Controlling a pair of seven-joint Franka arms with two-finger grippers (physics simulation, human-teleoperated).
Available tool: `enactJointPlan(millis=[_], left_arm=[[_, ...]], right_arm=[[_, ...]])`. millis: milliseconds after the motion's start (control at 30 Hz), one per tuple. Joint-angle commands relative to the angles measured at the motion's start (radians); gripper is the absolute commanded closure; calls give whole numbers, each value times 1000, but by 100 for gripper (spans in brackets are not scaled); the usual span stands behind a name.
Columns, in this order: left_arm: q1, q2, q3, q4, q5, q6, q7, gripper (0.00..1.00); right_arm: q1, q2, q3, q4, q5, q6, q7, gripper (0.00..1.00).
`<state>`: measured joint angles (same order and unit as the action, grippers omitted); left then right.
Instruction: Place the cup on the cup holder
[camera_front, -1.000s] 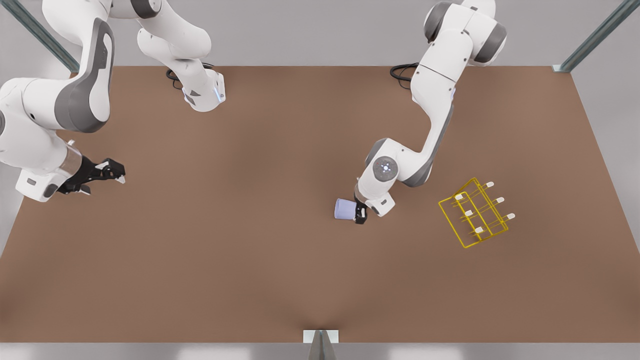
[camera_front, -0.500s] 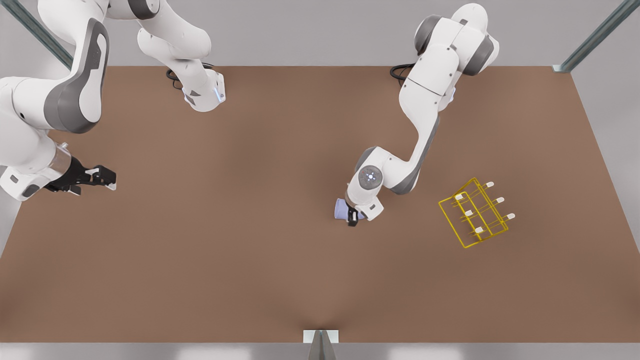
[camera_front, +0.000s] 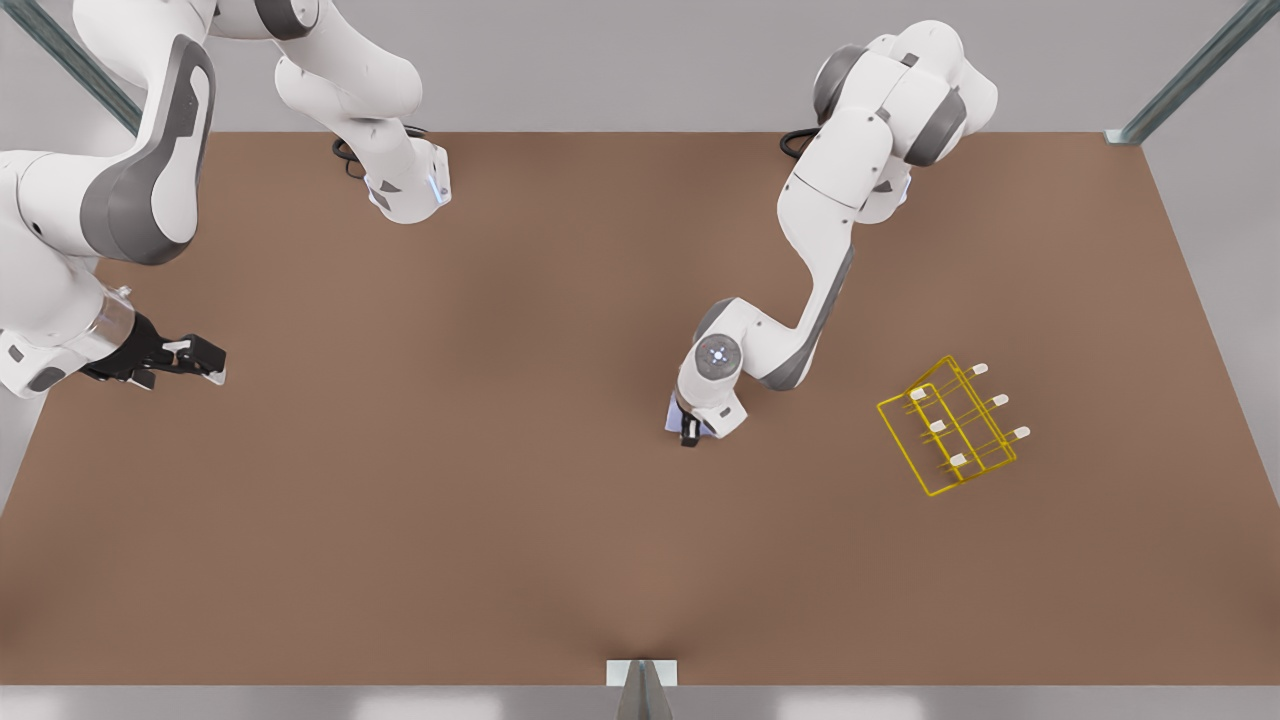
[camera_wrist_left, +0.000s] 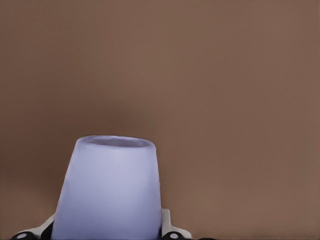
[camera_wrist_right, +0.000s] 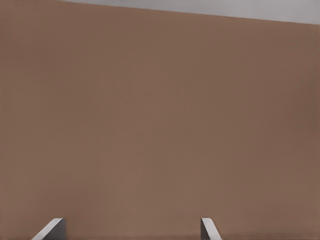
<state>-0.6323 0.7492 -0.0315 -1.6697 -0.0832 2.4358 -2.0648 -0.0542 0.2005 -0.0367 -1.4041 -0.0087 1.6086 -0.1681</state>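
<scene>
Surface: brown bench (camera_front: 500, 520), grey walls behind, metal struts at the corners.

Front view: left claw (camera_front: 690, 432) near mid-bench, pointing down over the cup (camera_front: 675, 418), which is largely hidden beneath the wrist. Cup holder (camera_front: 948, 428), yellow wire frame with white-tipped prongs, stands well apart toward the front view's right. Right claw (camera_front: 205, 362) waits at the front view's left edge, fingers apart, holding nothing.

Left wrist view: cup (camera_wrist_left: 110, 187), pale lavender-blue, tapered, no handle, sits between the claw's fingers (camera_wrist_left: 172, 231), which flank it closely; full contact cannot be told.

Right wrist view: two fingertips (camera_wrist_right: 50, 229) set wide apart over bare bench (camera_wrist_right: 160, 125).
</scene>
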Motion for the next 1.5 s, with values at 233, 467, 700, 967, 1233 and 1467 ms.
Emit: enactJointPlan(millis=[233, 467, 700, 967, 1233, 1467], left_arm=[[0, -31, 5, 1, 2, 5, -15, 18], [-3, -99, 79, 133, 459, -383, -161, 18], [-3, -119, 91, 180, 1103, -975, -159, 21], [-27, -199, 90, 45, 1228, -1110, -242, 21], [-21, -137, 150, 44, 1326, -1043, -376, 21], [-17, -85, 235, 36, 1367, -936, -393, 21]], right_arm=[[-1, -1, 0, 1, 1, 5, 53, 0], [-1, -1, 0, 1, 1, 5, 53, 0], [-1, -1, 0, 1, 1, 5, 53, 0], [-1, -1, 0, 1, 1, 5, 53, 0], [-1, -1, 0, 1, 1, 5, 53, 0], [-1, -1, 0, 1, 1, 5, 53, 0]])
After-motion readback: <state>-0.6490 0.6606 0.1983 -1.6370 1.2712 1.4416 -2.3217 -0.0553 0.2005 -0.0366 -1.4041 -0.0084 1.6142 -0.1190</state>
